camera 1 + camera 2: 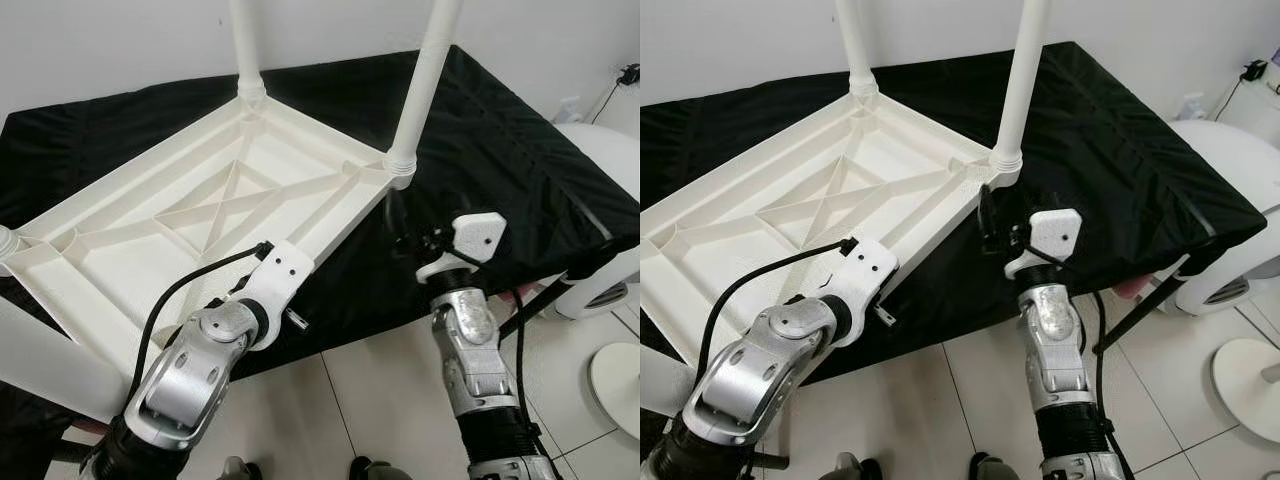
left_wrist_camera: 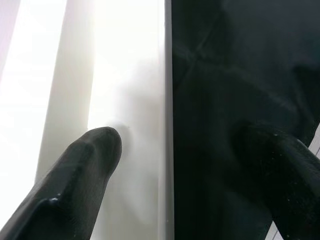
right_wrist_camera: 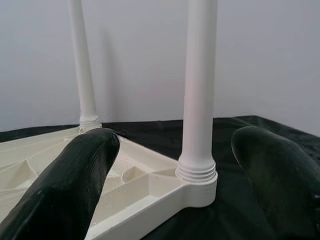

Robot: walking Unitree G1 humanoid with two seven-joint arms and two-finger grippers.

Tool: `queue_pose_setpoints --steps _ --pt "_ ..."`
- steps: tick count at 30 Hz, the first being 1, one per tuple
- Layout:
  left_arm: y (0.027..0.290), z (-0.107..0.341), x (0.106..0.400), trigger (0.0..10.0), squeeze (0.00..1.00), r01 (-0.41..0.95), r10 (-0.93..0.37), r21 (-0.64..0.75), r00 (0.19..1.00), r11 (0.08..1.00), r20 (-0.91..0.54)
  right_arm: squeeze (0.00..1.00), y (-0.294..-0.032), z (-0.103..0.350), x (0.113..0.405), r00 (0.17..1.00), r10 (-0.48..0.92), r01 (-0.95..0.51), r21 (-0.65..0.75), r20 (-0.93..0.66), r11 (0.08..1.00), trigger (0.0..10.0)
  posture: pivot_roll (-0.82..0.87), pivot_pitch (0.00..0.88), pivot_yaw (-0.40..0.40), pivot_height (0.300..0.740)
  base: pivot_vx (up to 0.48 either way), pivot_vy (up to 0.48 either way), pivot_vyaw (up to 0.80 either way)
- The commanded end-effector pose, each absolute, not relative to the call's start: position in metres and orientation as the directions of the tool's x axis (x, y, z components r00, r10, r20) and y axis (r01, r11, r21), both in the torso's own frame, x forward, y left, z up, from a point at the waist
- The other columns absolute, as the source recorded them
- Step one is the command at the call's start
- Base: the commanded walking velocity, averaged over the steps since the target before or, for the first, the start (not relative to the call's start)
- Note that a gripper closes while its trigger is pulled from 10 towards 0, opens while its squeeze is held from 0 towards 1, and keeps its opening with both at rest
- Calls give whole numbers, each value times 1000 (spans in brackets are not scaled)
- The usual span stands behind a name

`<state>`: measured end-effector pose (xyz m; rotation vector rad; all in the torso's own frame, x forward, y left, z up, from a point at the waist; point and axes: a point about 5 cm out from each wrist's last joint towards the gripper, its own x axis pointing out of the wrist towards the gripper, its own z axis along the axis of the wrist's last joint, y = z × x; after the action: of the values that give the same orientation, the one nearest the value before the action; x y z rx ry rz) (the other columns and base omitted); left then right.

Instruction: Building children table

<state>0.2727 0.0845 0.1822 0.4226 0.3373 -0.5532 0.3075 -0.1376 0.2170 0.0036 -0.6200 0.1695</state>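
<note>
The white plastic tabletop (image 1: pixel 150 230) lies upside down on a black cloth, ribs facing up. Two white legs stand screwed into it, one at the far corner (image 1: pixel 245 45) and one at the right corner (image 1: pixel 425 70). My left gripper (image 2: pixel 185 135) is open at the tabletop's near edge, with one finger (image 2: pixel 85 165) over the white rim and the other over the cloth. My right gripper (image 3: pixel 175 137) is open and level with the base of the right corner leg (image 3: pixel 197 100), a little short of it, holding nothing.
The black-covered surface (image 1: pixel 500 150) ends just in front of my arms, above a tiled floor (image 1: pixel 380 400). A blurred white tube (image 1: pixel 50 360) crosses the lower left. Rounded white objects (image 1: pixel 610 170) stand at the right. A pale wall is behind.
</note>
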Motion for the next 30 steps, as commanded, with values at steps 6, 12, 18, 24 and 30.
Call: queue_pose_setpoints --steps 6,12,18,24,30 --pt "86 180 278 6118 0 480 -338 322 849 816 -407 0 -136 214 299 820 172 -177 -45 546 983 10000 -39 132 16 740 0 0 0" --pt "82 177 279 0 0 465 -332 297 853 834 -403 0 -133 216 295 830 187 -190 -49 525 981 10000 -40 137 9 740 0 0 0" --pt "79 180 282 0 0 455 -330 288 859 843 -392 0 -134 216 292 843 190 -187 -57 504 981 10000 -45 158 9 740 0 0 0" --pt "78 181 283 0 0 451 -328 295 863 842 -385 0 -134 216 291 848 186 -182 -56 497 982 10000 -50 165 11 740 0 0 0" --pt "61 191 301 0 0 421 -325 280 886 863 -332 0 -130 216 284 857 182 -184 -44 482 982 10000 -52 206 23 740 0 0 0"
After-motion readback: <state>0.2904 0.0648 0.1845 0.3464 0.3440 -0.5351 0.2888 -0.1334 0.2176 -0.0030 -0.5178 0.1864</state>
